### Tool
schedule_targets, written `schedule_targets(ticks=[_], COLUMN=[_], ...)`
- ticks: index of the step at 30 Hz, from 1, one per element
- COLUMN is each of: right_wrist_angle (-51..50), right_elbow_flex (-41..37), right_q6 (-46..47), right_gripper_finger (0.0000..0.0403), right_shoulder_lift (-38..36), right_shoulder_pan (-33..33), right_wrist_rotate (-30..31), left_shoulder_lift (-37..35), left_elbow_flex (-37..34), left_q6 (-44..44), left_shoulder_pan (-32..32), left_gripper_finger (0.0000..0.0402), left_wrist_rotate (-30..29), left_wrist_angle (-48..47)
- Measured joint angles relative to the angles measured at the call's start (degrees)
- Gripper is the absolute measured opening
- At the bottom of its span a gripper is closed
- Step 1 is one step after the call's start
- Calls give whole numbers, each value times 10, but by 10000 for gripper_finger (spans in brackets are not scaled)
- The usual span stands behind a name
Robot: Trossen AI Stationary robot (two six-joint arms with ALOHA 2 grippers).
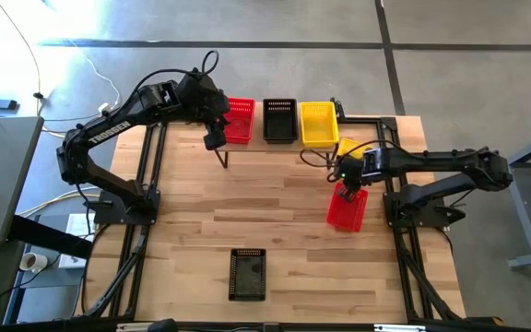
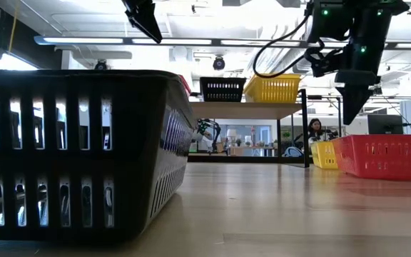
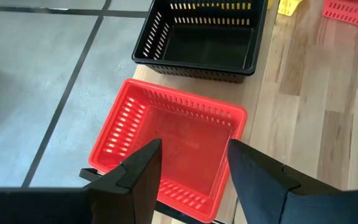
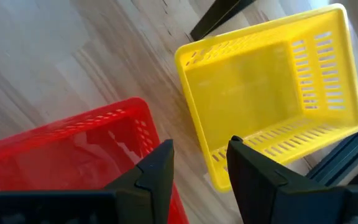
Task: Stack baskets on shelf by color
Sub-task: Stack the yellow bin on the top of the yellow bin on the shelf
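On the shelf (image 1: 258,146) at the table's far edge stand a red basket (image 1: 239,120), a black basket (image 1: 279,120) and a yellow basket (image 1: 319,123), side by side on their bases. My left gripper (image 3: 191,168) hovers open above the red shelf basket (image 3: 173,146), clear of it. My right gripper (image 4: 201,165) is open above the far rim of a red basket (image 1: 347,208) on the table's right side, next to a yellow basket (image 4: 272,93) on the table. In the low view the right gripper (image 2: 352,107) ends just above that red basket (image 2: 387,155).
A single black basket (image 1: 247,274) sits near the table's near edge and fills the left of the low view (image 2: 77,150). The shelf's thin black legs (image 1: 224,159) stand on the tabletop. Bare wood lies across the table's middle (image 1: 265,203).
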Motion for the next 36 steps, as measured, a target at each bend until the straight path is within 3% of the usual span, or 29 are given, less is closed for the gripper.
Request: schedule_targets(ticks=[15,32,36], right_wrist_angle=[20,25,24], right_elbow_flex=[0,0,0], right_q6=[-25,17,26], right_gripper_finger=[134,133,113], right_shoulder_lift=[65,164,169], right_shoulder_pan=[0,0,0], right_wrist_rotate=[13,14,16], left_shoulder_lift=[0,0,0], left_elbow_flex=[0,0,0], left_q6=[5,11,11], left_shoulder_pan=[0,0,0], left_gripper_finger=[172,172,172], left_wrist_rotate=[0,0,0], left_wrist_angle=[0,0,0])
